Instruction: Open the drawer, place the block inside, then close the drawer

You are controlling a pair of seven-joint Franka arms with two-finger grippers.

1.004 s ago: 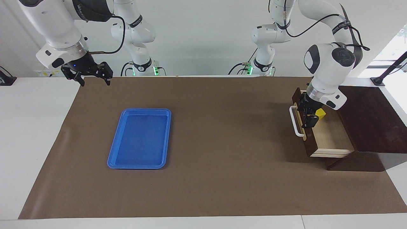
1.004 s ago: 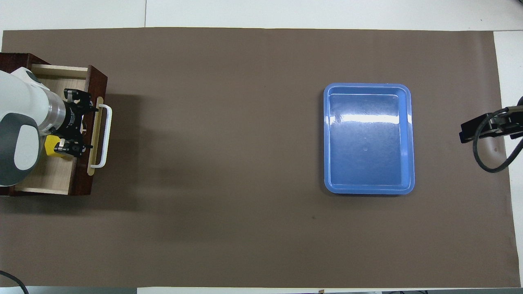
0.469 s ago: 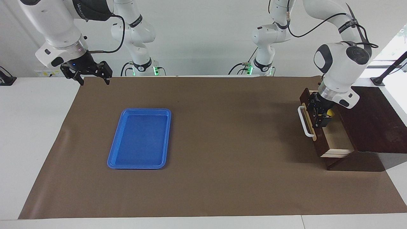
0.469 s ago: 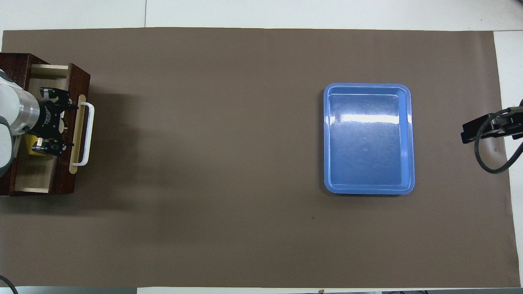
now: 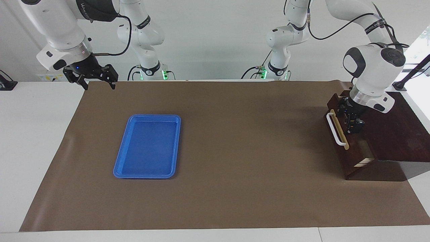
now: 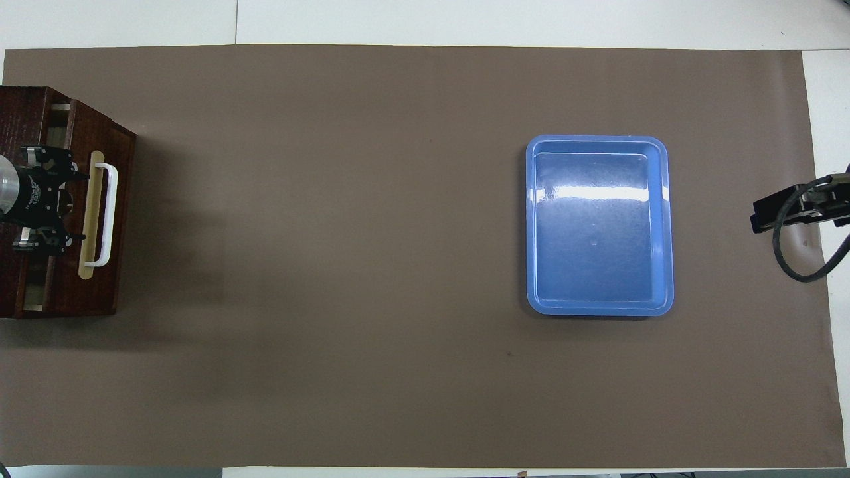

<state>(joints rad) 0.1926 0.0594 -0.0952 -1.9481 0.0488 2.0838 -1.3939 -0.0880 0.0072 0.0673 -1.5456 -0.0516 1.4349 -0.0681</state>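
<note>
The drawer is slid almost fully into its dark wooden box at the left arm's end of the table. Only a thin strip of pale interior shows. Its white handle faces the middle of the table. My left gripper is open, down at the top edge of the drawer front just inside the handle, and also shows in the overhead view. The yellow block is hidden. My right gripper is open and empty, waiting above the mat's edge at the right arm's end.
A flat blue tray lies empty on the brown mat toward the right arm's end, also seen from overhead. The box stands at the mat's edge.
The drawer has slid from well open to nearly shut, with my left gripper moving along at its front. The yellow block, seen in the drawer before, is now hidden. The right arm has barely moved.
</note>
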